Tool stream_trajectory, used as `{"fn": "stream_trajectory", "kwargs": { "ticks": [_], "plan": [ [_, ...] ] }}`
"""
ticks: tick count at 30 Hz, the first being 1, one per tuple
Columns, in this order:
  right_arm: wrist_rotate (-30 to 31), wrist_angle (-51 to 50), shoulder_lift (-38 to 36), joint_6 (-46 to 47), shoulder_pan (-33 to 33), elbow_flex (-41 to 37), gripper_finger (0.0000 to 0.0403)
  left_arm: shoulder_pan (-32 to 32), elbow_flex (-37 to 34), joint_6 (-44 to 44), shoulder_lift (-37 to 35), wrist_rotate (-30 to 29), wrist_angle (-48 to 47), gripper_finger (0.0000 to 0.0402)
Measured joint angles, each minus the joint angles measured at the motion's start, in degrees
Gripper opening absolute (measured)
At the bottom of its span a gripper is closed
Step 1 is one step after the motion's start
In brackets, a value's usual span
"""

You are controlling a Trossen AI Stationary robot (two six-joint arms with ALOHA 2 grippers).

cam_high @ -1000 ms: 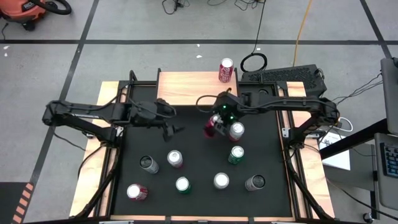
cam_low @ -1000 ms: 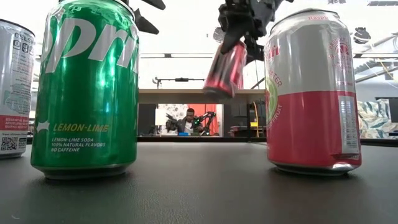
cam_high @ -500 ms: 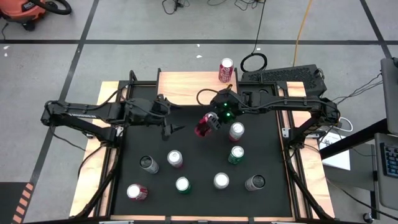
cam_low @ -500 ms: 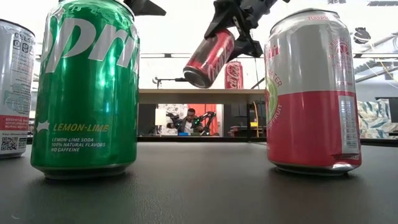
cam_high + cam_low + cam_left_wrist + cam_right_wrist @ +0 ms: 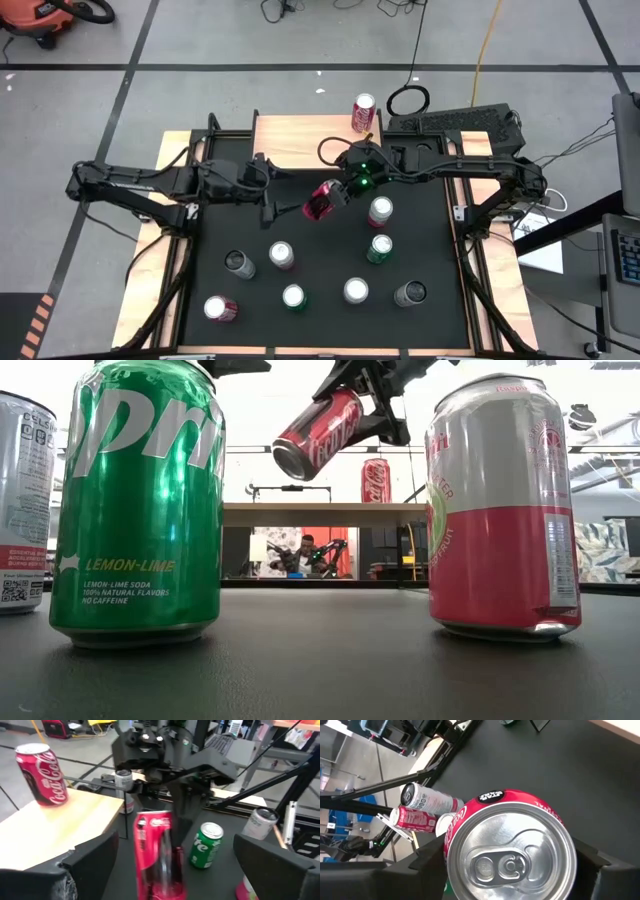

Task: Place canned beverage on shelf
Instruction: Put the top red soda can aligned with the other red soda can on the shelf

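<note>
- Black table top (image 5: 320,250) on a grey taped floor; light-wood shelf (image 5: 300,140) sits at its far edge, one red can (image 5: 363,113) already standing on it.
- Right gripper (image 5: 345,190) is clamped on a red cola can (image 5: 322,200), held aloft and tipped nearly sideways, base pointing toward the left arm.
- Left gripper (image 5: 272,200) hangs just beside that can, fingers spread wide, empty; the can lies between them in the left wrist view.
- Change over the last second: can swung from near-upright to strongly tilted and moved toward the left gripper.
- Judgement: a handover is being set up; can not yet shelved.
- Other cans, e.g. green one (image 5: 379,248), stand unmoved.
</note>
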Motion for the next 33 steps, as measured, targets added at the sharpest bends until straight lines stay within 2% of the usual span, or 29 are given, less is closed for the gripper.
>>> {"fn": "stream_trajectory", "kwargs": {
  "ticks": [4,10,16,19,26,33],
  "plan": [
    [-0.1,1.0,0.0,0.8,-0.1,0.0,0.0267,-0.9,1.1,-2.4,0.1,-0.6,-1.7,0.0400],
    [0.0,2.2,0.0,1.5,-0.3,0.0,0.0267,-2.4,1.4,-3.1,0.3,-6.8,-4.4,0.0400],
    [0.0,2.4,0.0,2.7,-0.4,0.0,0.0267,-3.7,1.4,-7.6,0.3,-12.9,-9.3,0.0400],
    [0.0,2.8,0.0,3.1,-0.4,0.0,0.0267,-4.0,1.4,-7.6,0.3,-12.8,-9.7,0.0400],
    [0.0,5.2,0.0,4.4,-0.4,0.0,0.0267,-4.0,1.4,-10.5,2.3,-8.2,-11.2,0.0400],
    [0.0,5.3,0.0,5.8,-0.4,0.0,0.0267,-3.5,1.4,-5.9,6.7,-8.0,-11.5,0.0400]
  ]
}}
